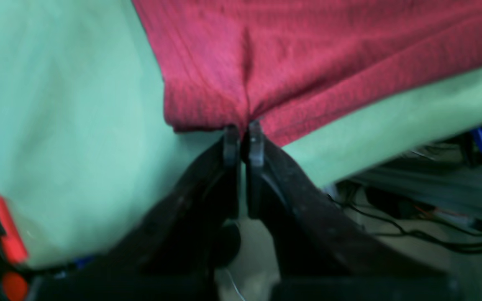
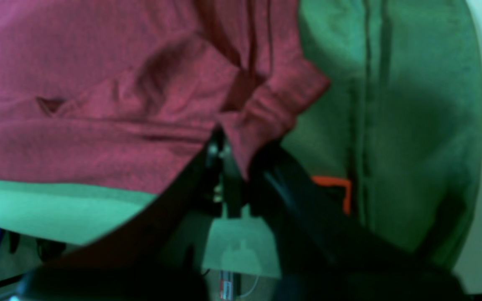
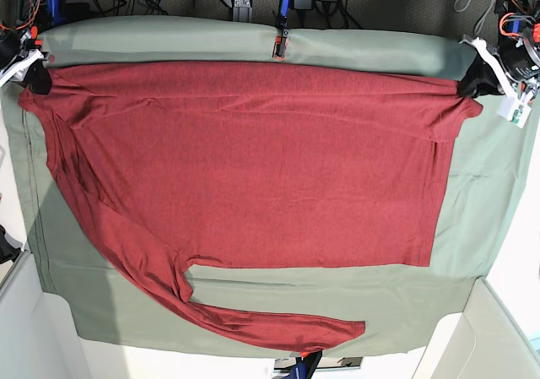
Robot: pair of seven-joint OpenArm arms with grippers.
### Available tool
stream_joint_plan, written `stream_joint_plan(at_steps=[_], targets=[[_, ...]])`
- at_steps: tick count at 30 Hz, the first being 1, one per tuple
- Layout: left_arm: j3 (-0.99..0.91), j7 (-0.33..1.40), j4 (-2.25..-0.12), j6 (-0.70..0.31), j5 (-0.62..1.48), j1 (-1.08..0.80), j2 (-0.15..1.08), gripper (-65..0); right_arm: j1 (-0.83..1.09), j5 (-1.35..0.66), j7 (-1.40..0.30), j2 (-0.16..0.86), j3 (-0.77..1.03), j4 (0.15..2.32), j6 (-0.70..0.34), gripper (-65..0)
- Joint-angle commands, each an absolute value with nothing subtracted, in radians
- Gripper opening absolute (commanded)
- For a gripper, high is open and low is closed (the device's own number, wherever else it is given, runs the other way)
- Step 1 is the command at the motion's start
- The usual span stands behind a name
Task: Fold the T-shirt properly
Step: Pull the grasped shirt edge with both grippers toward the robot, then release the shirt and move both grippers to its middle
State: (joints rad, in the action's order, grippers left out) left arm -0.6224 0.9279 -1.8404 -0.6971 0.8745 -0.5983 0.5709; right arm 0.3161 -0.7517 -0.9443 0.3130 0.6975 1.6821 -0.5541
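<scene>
The dark red T-shirt [image 3: 253,168] lies spread wide on the sage-green cloth [image 3: 472,193], with one long sleeve trailing along the near edge. My left gripper [image 3: 472,83] is at the far right corner, shut on the shirt's hem edge. Close up in the left wrist view, the left gripper [image 1: 243,133] pinches a fold of the T-shirt [image 1: 308,50]. My right gripper [image 3: 35,77] is at the far left corner. In the right wrist view the right gripper [image 2: 237,161] is shut on a bunched corner of the T-shirt [image 2: 98,83].
Red clamps [image 3: 278,48] [image 1: 2,228] hold the green cloth [image 1: 57,125] at its edges. Cables and floor [image 1: 412,209] lie beyond the far table edge. White surfaces [image 3: 25,328] flank the near corners.
</scene>
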Motion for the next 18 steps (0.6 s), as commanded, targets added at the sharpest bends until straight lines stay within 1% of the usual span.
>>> stream_joint_plan(at_steps=[1,7,8,10,11,12,13,18], targets=[[-0.634,0.917,-1.839,-0.698,0.879,-0.606,0.59,-59.2,0.314,-0.759,-0.925,0.333,0.707,1.7,-0.554,-65.0],[-0.634,0.887,-1.8,-0.698,0.881,-0.607,0.584,-46.3,0.313,-0.746,-0.92,0.332,0.707,1.7,-0.553,-65.0],[-0.634,0.887,-1.8,-0.698,0.881,-0.607,0.584,-43.3,0.313,-0.74,-0.919,0.333,0.707,1.7,-0.553,-61.5],[-0.634,0.887,-1.8,-0.698,0.881,-0.607,0.584,-37.5,0.313,-0.74,-0.921,0.332,0.707,1.7,-0.553,-49.8],[-0.634,0.887,-1.8,-0.698,0.881,-0.607,0.584,-35.7,0.313,-0.74,-0.921,0.333,0.707,1.7,-0.549,-45.1],[-0.634,0.887,-1.8,-0.698,0.881,-0.607,0.584,-35.3,0.313,-0.74,-0.921,0.333,0.707,1.7,-0.546,-42.1],[-0.635,0.887,-1.801,-0.698,0.881,-0.606,0.585,-35.3,0.313,-0.74,-0.92,0.333,0.708,1.7,-0.546,-40.7],[-0.65,0.887,-1.826,-0.698,0.942,-0.59,0.585,-35.3,0.311,-0.746,-0.917,0.336,0.736,1.715,-0.545,-40.6]])
